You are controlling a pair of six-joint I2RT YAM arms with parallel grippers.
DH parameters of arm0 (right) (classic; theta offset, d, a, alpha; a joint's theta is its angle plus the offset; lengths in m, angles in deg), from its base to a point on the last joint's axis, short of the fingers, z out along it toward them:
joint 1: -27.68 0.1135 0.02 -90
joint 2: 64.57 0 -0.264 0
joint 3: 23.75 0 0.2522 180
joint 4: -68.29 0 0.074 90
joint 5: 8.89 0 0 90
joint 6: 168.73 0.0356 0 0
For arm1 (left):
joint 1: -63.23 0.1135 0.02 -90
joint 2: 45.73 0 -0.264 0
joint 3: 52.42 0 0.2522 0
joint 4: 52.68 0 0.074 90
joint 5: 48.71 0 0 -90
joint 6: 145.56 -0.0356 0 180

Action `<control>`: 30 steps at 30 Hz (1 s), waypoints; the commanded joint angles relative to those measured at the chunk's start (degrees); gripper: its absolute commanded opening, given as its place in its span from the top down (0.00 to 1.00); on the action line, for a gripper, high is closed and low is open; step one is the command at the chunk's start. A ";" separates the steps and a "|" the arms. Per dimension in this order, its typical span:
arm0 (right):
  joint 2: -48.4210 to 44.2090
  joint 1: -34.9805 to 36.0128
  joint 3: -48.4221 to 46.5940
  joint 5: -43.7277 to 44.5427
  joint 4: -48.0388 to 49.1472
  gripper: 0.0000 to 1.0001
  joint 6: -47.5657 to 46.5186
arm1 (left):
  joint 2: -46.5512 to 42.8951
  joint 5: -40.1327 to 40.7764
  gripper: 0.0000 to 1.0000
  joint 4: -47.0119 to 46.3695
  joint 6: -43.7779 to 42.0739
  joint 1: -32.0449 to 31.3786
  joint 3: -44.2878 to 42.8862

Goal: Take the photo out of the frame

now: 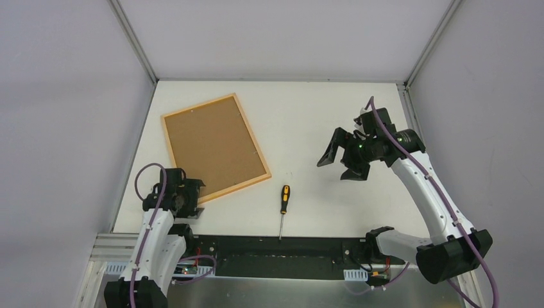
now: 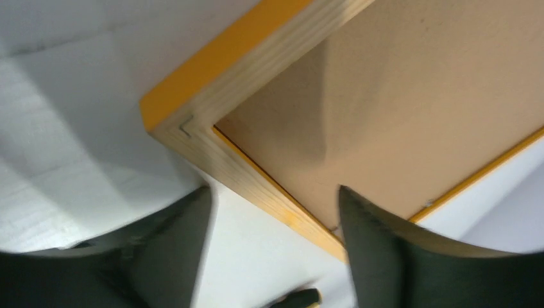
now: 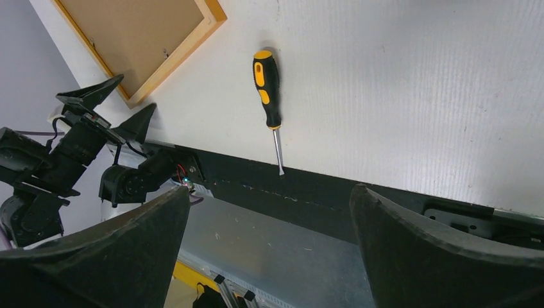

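The frame (image 1: 252, 135) lies back side up on the left of the table, an orange-edged pale wood rail around a plain brown backing board (image 1: 215, 146). The photo is hidden. My left gripper (image 1: 195, 199) is at the frame's near corner. In the left wrist view it (image 2: 274, 192) stands open, the wood rail (image 2: 256, 173) crossing the gap; one finger (image 2: 372, 244) is over the board's edge, the other (image 2: 179, 244) over bare table. My right gripper (image 1: 340, 165) hangs open and empty above the table's right half, also open in its own view (image 3: 269, 192).
A screwdriver (image 1: 284, 199) with a yellow and black handle lies near the front edge, between the arms, tip toward the black base strip (image 1: 282, 253); the right wrist view shows it (image 3: 267, 96) too. White walls close in the table on three sides.
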 commanded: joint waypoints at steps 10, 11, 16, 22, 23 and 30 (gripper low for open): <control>-1.45 1.31 3.31 0.90 0.51 0.01 0.36 | 7.43 0.14 0.04 14.54 -24.31 -0.52 -22.67; -1.46 1.41 3.58 0.92 0.41 0.01 0.13 | 8.33 -2.04 0.05 12.03 -26.27 -1.08 -24.06; -0.03 1.93 5.18 0.50 -1.16 0.01 -0.94 | 15.87 -3.87 0.07 -0.56 -34.68 -18.13 -29.70; 0.41 2.69 7.05 2.04 -3.10 0.01 -0.07 | 33.93 -2.93 0.07 -10.79 -36.85 -40.26 -37.04; 0.27 2.77 7.29 2.18 -3.47 0.01 0.35 | 37.32 -2.49 0.07 -11.61 -36.82 -43.05 -38.74; -4.64 2.92 10.00 4.22 -4.66 0.01 3.41 | 57.33 -3.59 0.12 -12.23 -40.58 -54.39 -51.50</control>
